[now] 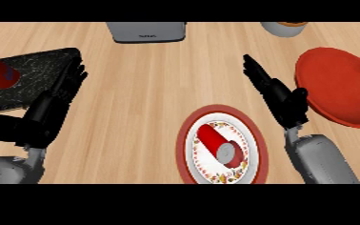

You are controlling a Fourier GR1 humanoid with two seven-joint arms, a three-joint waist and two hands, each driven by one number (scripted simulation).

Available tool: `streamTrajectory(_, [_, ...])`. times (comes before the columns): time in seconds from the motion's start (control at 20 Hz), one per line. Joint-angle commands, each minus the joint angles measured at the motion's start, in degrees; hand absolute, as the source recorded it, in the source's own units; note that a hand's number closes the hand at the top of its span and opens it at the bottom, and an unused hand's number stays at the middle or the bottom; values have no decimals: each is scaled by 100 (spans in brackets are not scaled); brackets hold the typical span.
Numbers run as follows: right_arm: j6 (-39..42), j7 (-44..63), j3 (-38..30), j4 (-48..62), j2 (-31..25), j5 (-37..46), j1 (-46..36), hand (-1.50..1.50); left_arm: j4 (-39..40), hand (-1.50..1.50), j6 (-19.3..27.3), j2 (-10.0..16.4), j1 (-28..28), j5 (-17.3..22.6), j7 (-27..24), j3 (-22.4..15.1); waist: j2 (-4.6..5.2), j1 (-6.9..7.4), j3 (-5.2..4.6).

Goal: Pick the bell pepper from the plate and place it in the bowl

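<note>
A red can with a grey end lies on its side on the red-rimmed patterned plate (187, 140) at the lower middle. The red bowl (330, 85) sits at the right edge. My right hand (285, 100) is open with straight fingers pointing up and left, between the plate and the bowl, apart from both. My left hand (49, 107) rests open at the left, fingers over the edge of a dark board, holding nothing.
A dark speckled board (35, 76) with a red item (5, 75) on it lies at the far left. A grey appliance (146, 31) stands at the top middle, and a grey pot (285, 28) at the top right.
</note>
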Motion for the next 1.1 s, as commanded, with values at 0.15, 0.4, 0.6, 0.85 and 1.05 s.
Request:
streamTrajectory(0.15, [-206, -302, 710, -991, 307, 683, 580, -150, 290, 0, -255, -314, 236, 446, -550, 727, 5, 104, -127])
streamTrajectory(0.4, [-1797, -135, 569, -541, -529, 2968, 649, -150, 179, 0, -213, -612, 323, 862, -427, 829, -43, 9, -141])
streamTrajectory(0.6, [-2523, -800, 916, -643, -58, 3639, 966, -150, 83, 0, -406, -627, 364, 968, -347, 952, 14, 133, -118])
streamTrajectory(0.85, [-1940, 436, 1009, -673, -486, 4652, 57, -150, 111, 0, -494, -684, 328, 922, -273, 975, 17, 165, -127])
streamTrajectory(1.05, [-87, 1892, 1330, -1096, -1103, 4679, -285, -150, 286, 0, -537, -594, 112, 928, -236, 1073, -11, 105, -153])
